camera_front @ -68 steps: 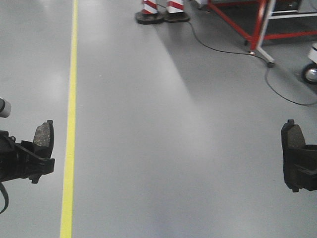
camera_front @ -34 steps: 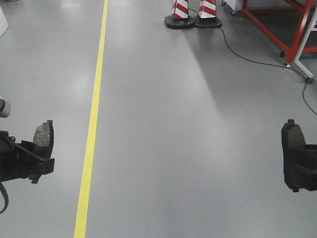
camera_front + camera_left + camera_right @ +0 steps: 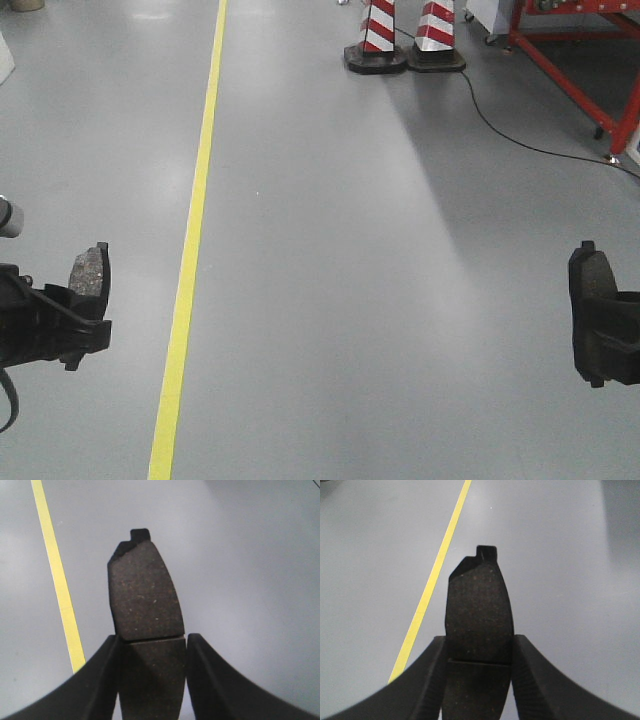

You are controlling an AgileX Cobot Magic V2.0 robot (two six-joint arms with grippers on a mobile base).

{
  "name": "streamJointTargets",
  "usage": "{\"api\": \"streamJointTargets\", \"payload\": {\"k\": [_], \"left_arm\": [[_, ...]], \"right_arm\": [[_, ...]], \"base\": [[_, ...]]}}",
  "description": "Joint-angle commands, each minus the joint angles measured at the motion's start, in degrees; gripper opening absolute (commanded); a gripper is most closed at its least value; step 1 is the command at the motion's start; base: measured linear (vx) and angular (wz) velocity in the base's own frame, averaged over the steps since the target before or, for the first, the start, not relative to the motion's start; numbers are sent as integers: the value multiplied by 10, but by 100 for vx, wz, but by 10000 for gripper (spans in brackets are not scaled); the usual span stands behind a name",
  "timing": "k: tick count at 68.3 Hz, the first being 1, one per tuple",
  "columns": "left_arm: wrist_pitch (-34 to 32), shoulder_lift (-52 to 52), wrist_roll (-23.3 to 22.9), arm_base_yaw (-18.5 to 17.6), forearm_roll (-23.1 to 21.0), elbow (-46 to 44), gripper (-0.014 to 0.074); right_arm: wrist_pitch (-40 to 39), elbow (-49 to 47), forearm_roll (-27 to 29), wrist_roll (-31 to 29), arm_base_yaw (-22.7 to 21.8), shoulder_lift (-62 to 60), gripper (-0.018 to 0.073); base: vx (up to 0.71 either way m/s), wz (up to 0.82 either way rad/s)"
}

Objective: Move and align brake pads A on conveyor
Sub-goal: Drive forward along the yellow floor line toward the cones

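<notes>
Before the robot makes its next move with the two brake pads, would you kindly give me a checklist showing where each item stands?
1. Left claw shut on the left pad: ok.
2. Right claw shut on the right pad: ok.
3. Pads seated straight in the claws, upper halves protruding: ok in both wrist views.
4. Conveyor in view for placing: not ok; only the grey floor with the yellow line shows right in front of the claws.
5. Route free: cannot tell; striped cones, a cable and a red frame lie ahead to the right.
</notes>
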Motion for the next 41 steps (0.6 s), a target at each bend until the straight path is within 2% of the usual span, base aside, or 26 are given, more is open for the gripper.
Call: {"api": "streamJointTargets", "payload": {"k": [1, 41], "left_arm": [[-45, -13, 0, -4, -3, -17, 52], [-45, -13, 0, -4, -3, -17, 52]], "right_arm": [[-30, -18, 25, -6, -2, -3, 99], [-30, -18, 25, -6, -2, -3, 99]], "base": [[51, 6], [56, 11]]}}
